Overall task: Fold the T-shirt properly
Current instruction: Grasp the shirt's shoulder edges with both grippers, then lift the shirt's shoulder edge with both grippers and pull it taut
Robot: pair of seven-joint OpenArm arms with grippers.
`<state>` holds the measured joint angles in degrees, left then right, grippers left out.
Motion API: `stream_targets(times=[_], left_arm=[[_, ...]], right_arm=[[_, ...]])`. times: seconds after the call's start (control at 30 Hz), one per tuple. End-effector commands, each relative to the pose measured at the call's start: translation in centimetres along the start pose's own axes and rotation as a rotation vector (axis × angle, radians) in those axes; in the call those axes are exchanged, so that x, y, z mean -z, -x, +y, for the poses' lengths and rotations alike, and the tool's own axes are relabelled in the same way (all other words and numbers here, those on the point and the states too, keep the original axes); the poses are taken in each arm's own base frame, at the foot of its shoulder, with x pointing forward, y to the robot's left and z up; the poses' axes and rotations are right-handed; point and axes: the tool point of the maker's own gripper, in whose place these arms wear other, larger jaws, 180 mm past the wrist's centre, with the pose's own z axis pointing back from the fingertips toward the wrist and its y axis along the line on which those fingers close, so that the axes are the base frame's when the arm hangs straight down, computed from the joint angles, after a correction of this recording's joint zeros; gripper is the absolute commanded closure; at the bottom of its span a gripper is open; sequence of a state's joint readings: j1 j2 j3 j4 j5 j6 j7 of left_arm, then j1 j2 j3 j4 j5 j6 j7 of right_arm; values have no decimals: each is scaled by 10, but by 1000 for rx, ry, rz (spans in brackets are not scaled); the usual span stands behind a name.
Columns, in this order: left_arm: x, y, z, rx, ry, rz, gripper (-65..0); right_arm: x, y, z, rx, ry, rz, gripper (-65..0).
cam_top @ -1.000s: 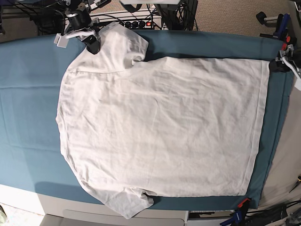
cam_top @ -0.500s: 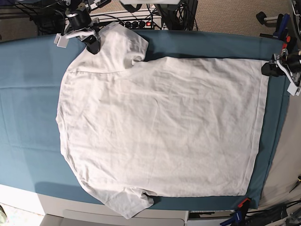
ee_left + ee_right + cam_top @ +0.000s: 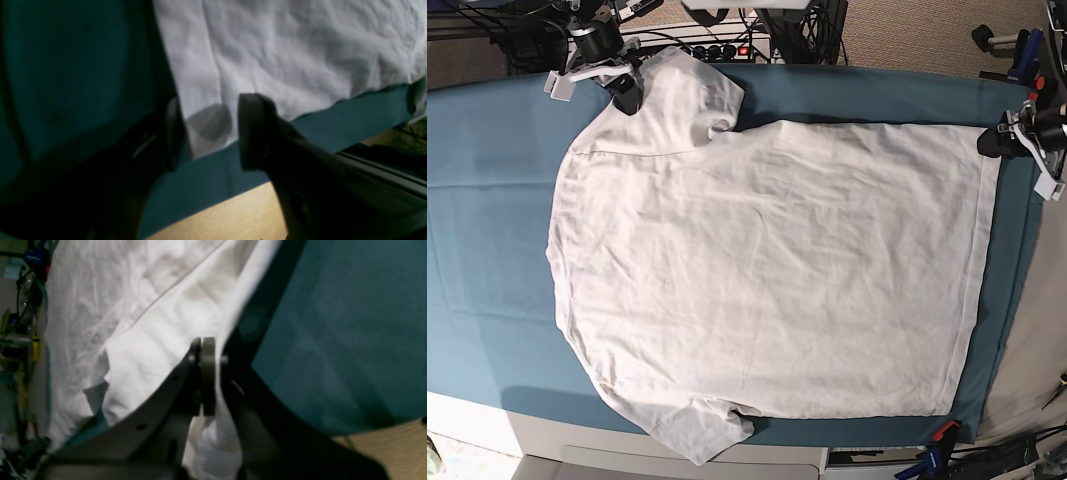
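Note:
The white T-shirt point(image 3: 767, 270) lies spread flat on the teal cloth point(image 3: 487, 200), collar side to the left and hem to the right. My right gripper point(image 3: 625, 90) is at the far sleeve, top left. In the right wrist view its jaws point(image 3: 201, 373) are pressed together, with white sleeve fabric point(image 3: 213, 440) running in between them. My left gripper point(image 3: 993, 142) is at the far hem corner on the right. Seen from the left wrist, it point(image 3: 210, 133) stands open, one finger on each side of the shirt's corner point(image 3: 206, 123), which still lies on the cloth.
A power strip point(image 3: 727, 50) with a red light and cables sit behind the table's far edge. Clamps point(image 3: 942, 435) hold the teal cloth at the near right corner. The cloth's right edge point(image 3: 1027, 250) is just past the hem.
My left gripper has moved left from the cloth's right edge onto the shirt's far hem corner. The right gripper has stayed in place with the sleeve.

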<state>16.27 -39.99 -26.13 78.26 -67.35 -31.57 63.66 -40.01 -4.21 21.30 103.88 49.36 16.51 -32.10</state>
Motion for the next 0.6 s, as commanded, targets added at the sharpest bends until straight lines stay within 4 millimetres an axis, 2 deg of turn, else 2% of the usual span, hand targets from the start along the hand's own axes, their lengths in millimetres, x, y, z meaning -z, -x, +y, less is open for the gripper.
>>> stream_targets(times=[0.0, 0.2, 0.33, 0.47, 0.57], left_arm=[[-6, -4, 2, 17, -8, 9, -240], [-6, -4, 2, 17, -8, 8, -135], [-6, -5, 1, 29, -3, 1, -5], [-6, -4, -1, 63, 8, 2, 0], [-8, 0, 3, 74, -8, 16, 0]], right_arm=[[-3, 6, -5, -16, 26, 27, 0], [-3, 7, -7, -41, 40, 35, 0], [-3, 8, -7, -67, 39, 42, 0], [-3, 11, 3, -122, -23, 53, 0], [-3, 14, 2, -151, -18, 73, 0]])
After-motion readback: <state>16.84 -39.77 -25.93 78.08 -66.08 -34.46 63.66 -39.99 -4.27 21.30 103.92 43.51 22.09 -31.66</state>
